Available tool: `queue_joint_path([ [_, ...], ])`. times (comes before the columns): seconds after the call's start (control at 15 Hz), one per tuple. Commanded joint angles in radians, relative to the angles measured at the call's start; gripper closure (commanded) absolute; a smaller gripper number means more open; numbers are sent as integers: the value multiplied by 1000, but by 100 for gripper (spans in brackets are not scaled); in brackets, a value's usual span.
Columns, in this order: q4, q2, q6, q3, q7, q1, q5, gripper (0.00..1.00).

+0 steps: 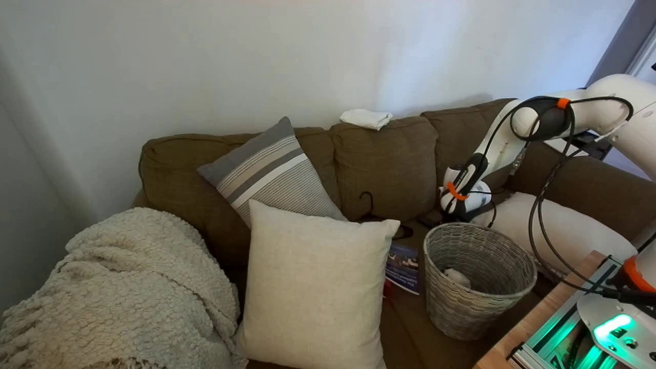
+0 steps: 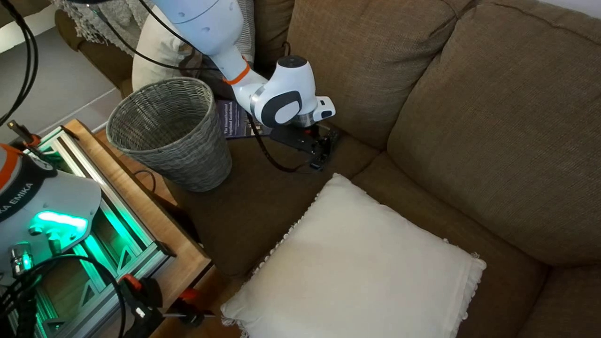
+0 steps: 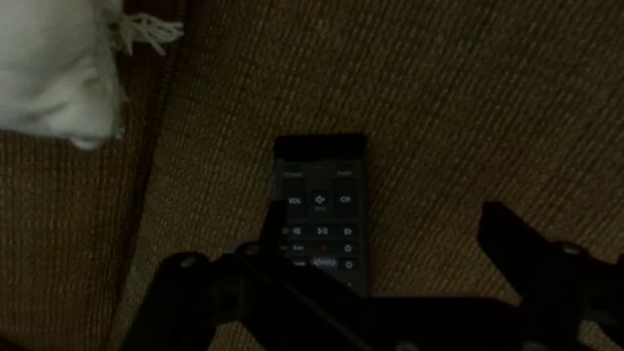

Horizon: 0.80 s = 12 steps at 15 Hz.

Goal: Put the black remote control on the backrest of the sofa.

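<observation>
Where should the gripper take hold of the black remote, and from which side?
Probably from straight above, pinching the black remote control across its narrow width, near mid-length: it's an oblong lying flat, buttons up, on the sofa seat. In the wrist view the open gripper sits too far right, so shift it left first to straddle both long edges.

My arm (image 1: 504,139) is white and rounded, with black covers (image 1: 552,118), orange bands (image 1: 456,191) and black cables (image 2: 258,136). My base (image 2: 65,195) carries EMIKA lettering (image 2: 19,195) on black and a glowing green light (image 2: 61,218). Screws (image 3: 188,261) stud my black gripper (image 3: 385,207).
</observation>
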State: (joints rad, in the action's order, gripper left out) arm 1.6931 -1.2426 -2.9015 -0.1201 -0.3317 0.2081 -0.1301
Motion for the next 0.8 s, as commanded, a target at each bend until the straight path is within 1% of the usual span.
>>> queue_joint_path([
  [0.0,-81,-16,88,102,-177,163,-72,0],
  [0.2,-135,-33,162,109,-241,205,-76,0],
  [0.33,-157,-52,192,101,-259,205,-72,0],
  [0.4,-158,-56,207,109,-275,214,-66,0],
  [0.53,-156,-70,215,117,-265,208,-49,0],
  [0.73,-118,-73,126,114,-215,190,-41,0],
])
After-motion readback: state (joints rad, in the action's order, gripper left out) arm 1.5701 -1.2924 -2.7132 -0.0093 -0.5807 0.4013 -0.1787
